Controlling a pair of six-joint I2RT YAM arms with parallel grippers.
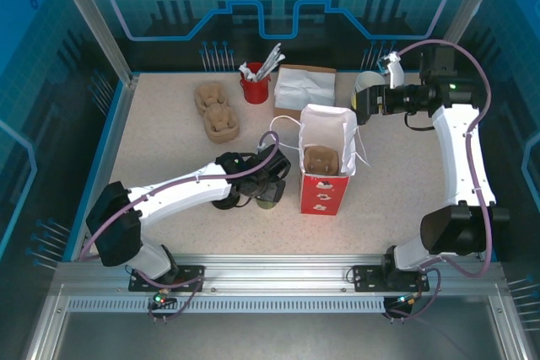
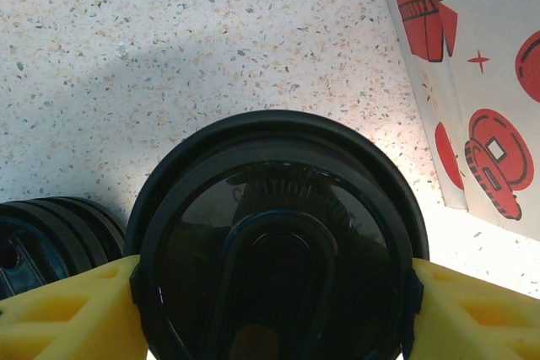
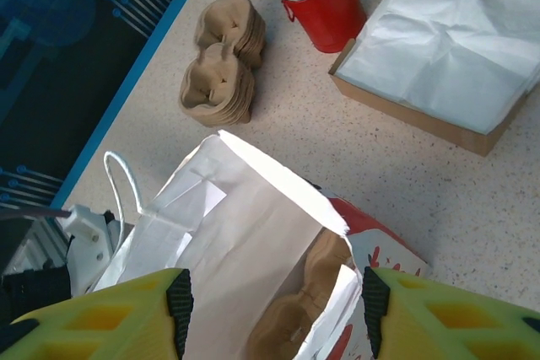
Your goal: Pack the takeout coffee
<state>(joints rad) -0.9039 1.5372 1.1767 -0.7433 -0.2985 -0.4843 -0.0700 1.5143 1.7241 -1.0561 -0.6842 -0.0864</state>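
Gripping the olive-green paper takeout coffee cup (image 2: pixel 278 208) with round black plastic lid in the left pincer (image 1: pixel 267 181), closed onto the lid's sides, just beside the red-printed white paper bag (image 1: pixel 325 187) on the speckled worktop (image 1: pixel 169 141). Hovering over the bag mouth with the right pincer (image 3: pixel 276 301) spread wide, empty. Best lifted upright, clear of the rim, then lowered gently onto the brown pulp carrier (image 1: pixel 321 160).

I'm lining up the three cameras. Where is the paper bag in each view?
Top external: the paper bag stands open at centre, just right of the coffee cup.
Left wrist: the bag's red-printed wall, upper right corner.
Right wrist: the bag's open mouth, lower centre.
Shared landmark: the speckled table.
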